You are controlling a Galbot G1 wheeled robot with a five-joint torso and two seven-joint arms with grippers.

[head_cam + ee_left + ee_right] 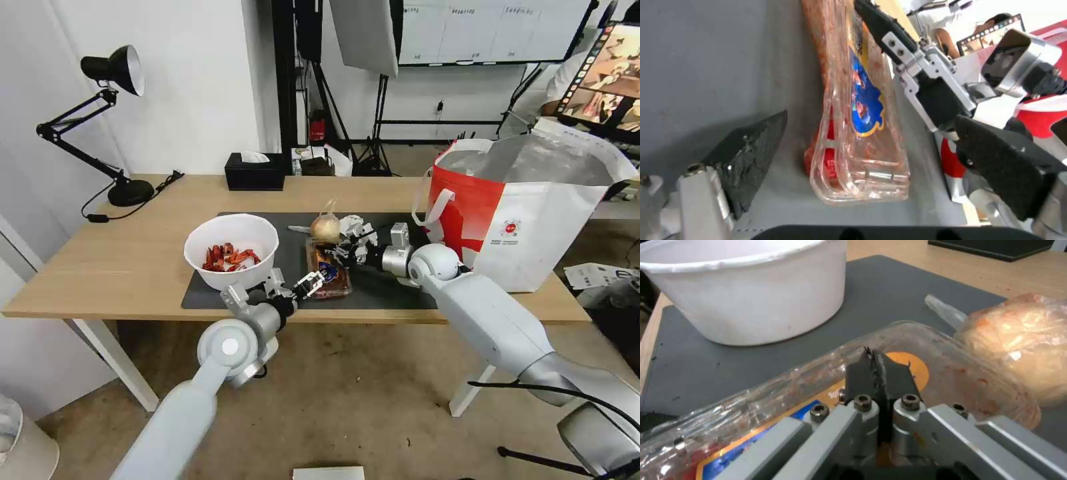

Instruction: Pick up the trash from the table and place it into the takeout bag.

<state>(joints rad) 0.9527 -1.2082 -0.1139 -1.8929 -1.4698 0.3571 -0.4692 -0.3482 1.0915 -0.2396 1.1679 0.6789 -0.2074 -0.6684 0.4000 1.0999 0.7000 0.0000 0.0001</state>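
Both grippers at clear tray (pixel 328 270) on grey mat (pixel 207 290).
Right gripper (pixel 878 368) fingers pressed together over the tray's right side; left gripper (pixel 871 150) fingers apart, straddling its near end, right of bowl (pixel 231 250).

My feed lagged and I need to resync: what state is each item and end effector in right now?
Clear plastic hinged tray: closed, flat on the dark grey mat.
Left end effector: open, straddling the tray's end.
Right end effector: shut, at the tray's far edge.
White round bowl: upright, holding red shell scraps.
Knotted clear bag: tied, resting behind the tray.
White and red takeout bag: upright, mouth open.
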